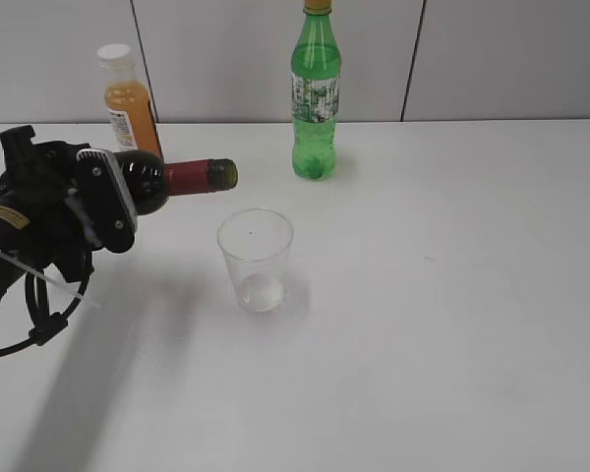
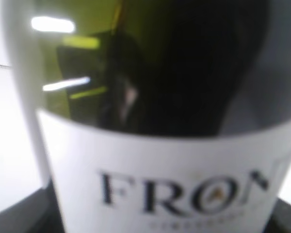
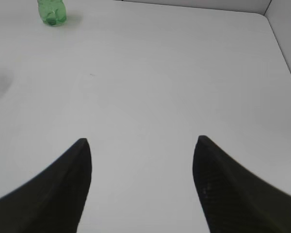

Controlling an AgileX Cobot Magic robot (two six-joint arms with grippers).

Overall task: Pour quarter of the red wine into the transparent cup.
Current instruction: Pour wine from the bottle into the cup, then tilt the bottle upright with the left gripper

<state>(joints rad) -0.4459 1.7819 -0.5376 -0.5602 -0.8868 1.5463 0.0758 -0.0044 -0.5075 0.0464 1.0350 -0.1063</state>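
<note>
A wine bottle is held nearly level by the left gripper, jaws closed round its body, mouth just left of the empty transparent cup; nothing poured yet. The right gripper is kept open, empty.

The left gripper hides the wine bottle's body. Up close its white label is blurred, lettering cut off. Past the right gripper, the green bottle is cropped.
</note>
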